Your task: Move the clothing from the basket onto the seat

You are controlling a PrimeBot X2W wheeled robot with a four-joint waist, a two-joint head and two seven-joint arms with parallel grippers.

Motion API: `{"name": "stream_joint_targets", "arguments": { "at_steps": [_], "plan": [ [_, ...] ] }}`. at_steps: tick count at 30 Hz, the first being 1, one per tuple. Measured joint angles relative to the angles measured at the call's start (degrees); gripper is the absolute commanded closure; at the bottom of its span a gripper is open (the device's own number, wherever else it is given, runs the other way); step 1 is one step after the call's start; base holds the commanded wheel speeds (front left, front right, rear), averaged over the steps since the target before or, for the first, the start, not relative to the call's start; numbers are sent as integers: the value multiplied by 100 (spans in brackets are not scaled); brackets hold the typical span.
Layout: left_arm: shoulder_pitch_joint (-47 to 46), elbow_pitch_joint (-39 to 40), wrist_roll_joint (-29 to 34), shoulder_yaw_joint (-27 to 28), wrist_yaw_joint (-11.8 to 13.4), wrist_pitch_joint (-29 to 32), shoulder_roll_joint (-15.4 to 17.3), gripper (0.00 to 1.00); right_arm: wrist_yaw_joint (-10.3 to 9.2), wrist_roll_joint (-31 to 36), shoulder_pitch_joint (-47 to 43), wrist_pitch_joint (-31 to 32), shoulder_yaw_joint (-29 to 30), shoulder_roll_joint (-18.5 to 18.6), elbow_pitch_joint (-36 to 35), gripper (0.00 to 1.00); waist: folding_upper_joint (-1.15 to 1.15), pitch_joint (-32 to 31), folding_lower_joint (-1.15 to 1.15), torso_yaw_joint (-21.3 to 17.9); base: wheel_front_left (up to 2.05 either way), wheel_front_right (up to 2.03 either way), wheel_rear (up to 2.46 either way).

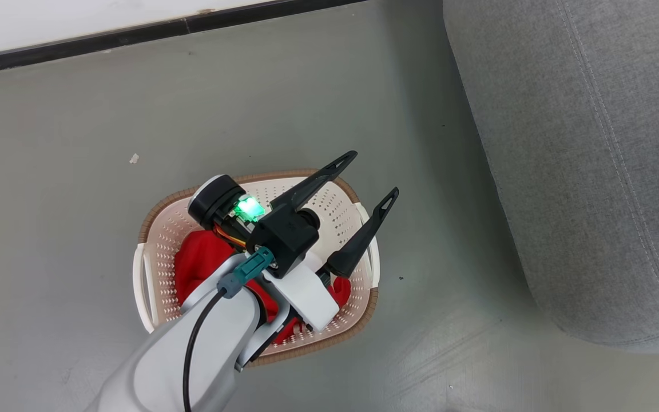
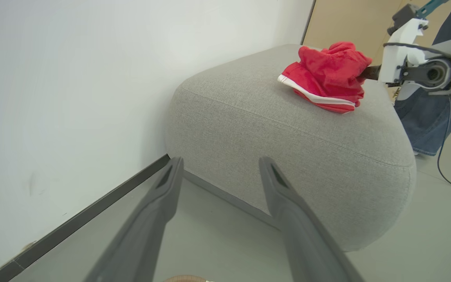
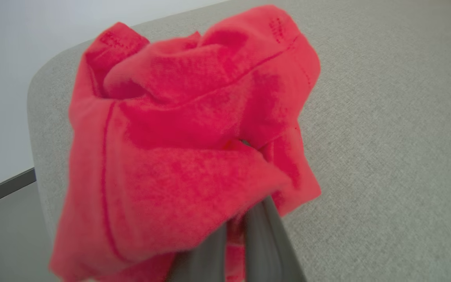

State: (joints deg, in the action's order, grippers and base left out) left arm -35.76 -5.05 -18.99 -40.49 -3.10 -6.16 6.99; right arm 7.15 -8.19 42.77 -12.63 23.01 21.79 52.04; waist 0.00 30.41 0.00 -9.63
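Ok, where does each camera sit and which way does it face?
Head view: on the head, looking down at the basket with clothing on the floor; the open left gripper shows over it.
Left wrist view: along its open fingers, toward the sofa, the wall, a person's leg.
Right wrist view: along the shut right gripper, at the red garment it holds on the sofa.
Shared: both wrist views show that garment on the sofa.

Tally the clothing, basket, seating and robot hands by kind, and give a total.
Red garment bundles: 2, the basket garment and the sofa garment
Laundry basket: 1
Grey sofa: 1
Robot hands: 2, the left hand open, the right hand shut on the sofa garment
Total: 6
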Motion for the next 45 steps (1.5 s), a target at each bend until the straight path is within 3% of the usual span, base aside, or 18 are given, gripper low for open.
{"name": "stream_joint_targets", "arguments": {
  "at_steps": [1,2,14,29,45],
  "plan": [
    [0,-11,0,0,0,0,1,0,0,22,0,-1,-11,-30,3,30,0,-5,0,-7,0,0,0],
    [0,-20,0,0,0,-1,3,0,0,22,2,-1,-24,-47,9,0,0,-9,0,-14,0,0,0],
    [-3,-130,-3,4,-9,-100,1,0,0,8,-85,-109,-291,-138,-111,0,0,-95,0,-152,0,0,0],
    [-3,-290,-62,138,-14,-274,30,0,0,-369,-1146,-154,-687,-385,-756,0,0,-337,0,-443,0,0,0],
    [60,-510,-249,517,96,-536,122,0,0,-545,-1583,-157,-1057,-311,-2351,0,0,-746,0,-772,0,0,0]
  ]
}}
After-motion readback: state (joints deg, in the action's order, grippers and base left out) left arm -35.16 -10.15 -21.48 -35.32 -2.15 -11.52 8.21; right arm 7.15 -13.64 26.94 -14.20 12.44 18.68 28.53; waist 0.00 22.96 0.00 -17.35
